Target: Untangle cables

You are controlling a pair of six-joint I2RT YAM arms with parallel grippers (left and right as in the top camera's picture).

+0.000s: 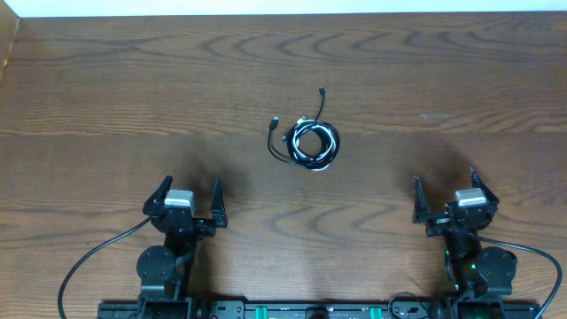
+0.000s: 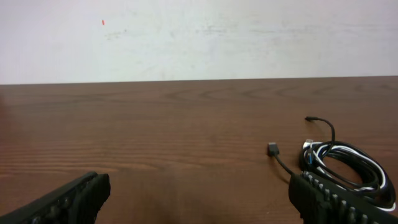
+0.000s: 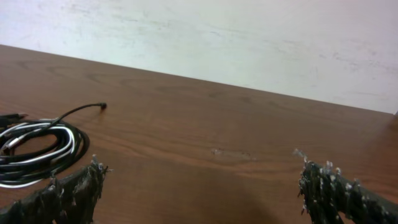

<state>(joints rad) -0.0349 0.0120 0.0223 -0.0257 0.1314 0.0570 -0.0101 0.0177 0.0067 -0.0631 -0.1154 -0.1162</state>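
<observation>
The cables [image 1: 311,140] lie coiled together in the middle of the table: a thin black cord and a thin white cord wound in one loop, with two plug ends sticking out at the top and left. They show at the right of the left wrist view [image 2: 342,163] and at the left of the right wrist view [image 3: 37,146]. My left gripper [image 1: 189,197] is open and empty, near the front edge, left of the coil; it also shows in the left wrist view [image 2: 199,198]. My right gripper [image 1: 445,188] is open and empty, right of the coil; it also shows in the right wrist view [image 3: 199,190].
The brown wooden table [image 1: 106,97] stretches to a white wall at the back. A pale scuff mark [image 1: 436,115] sits right of the coil. Thicker black arm cables [image 1: 89,261] trail by the arm bases at the front edge.
</observation>
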